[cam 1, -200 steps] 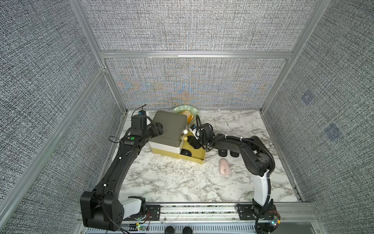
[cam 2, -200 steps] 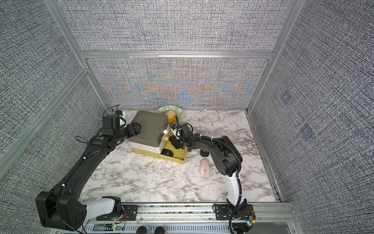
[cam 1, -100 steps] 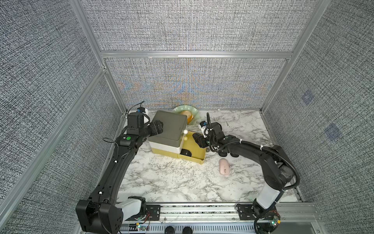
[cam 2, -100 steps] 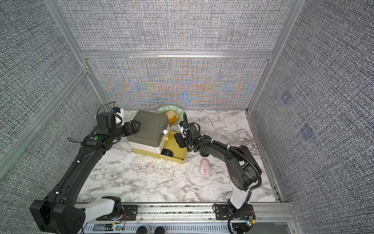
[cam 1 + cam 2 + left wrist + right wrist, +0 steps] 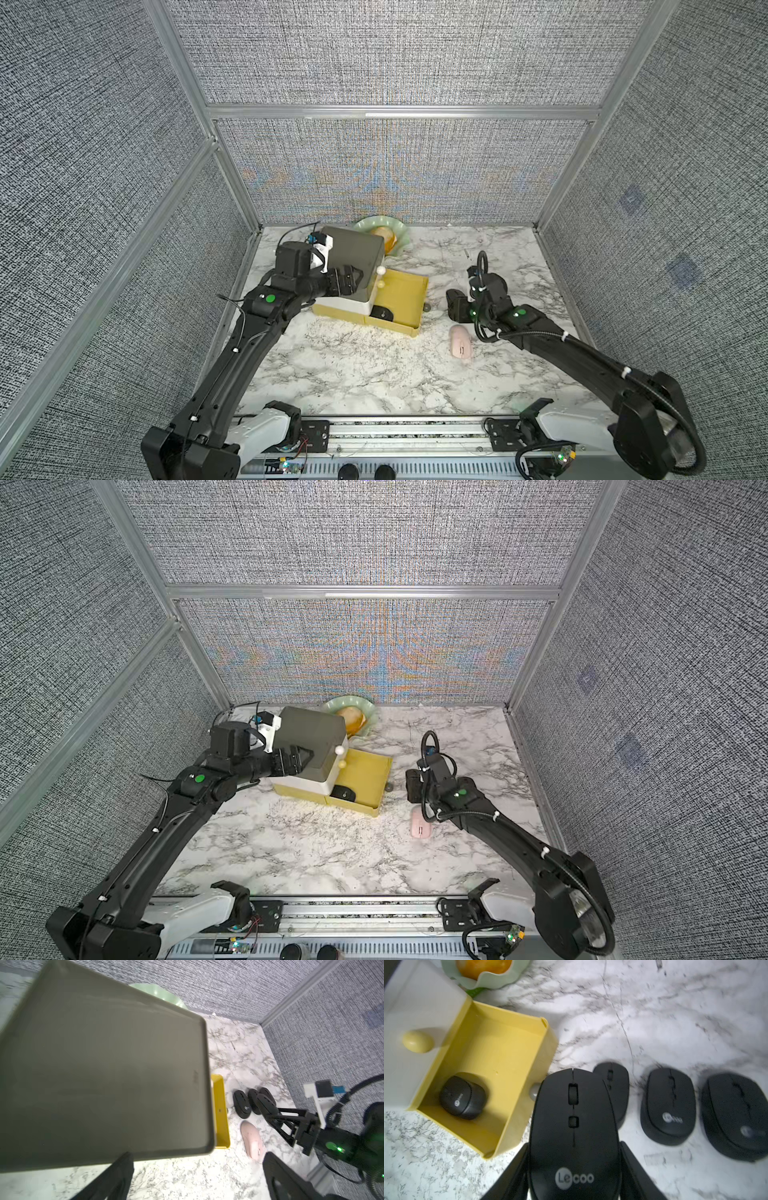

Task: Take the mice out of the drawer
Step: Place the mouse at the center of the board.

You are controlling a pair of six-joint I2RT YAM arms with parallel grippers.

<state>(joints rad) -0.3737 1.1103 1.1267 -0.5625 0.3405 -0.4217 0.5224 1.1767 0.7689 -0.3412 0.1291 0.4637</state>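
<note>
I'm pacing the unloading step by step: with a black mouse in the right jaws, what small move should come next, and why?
Probably lower the right gripper and release the held black mouse onto the marble table, beside the three black mice lying there. It is already clear of the yellow drawer, where one last black mouse waits.

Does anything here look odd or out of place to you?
Only one thing: the black mouse in the yellow drawer looks tilted, propped in a corner rather than lying flat. The right gripper holds a second black mouse squarely. Nothing looks spilled or broken.
</note>
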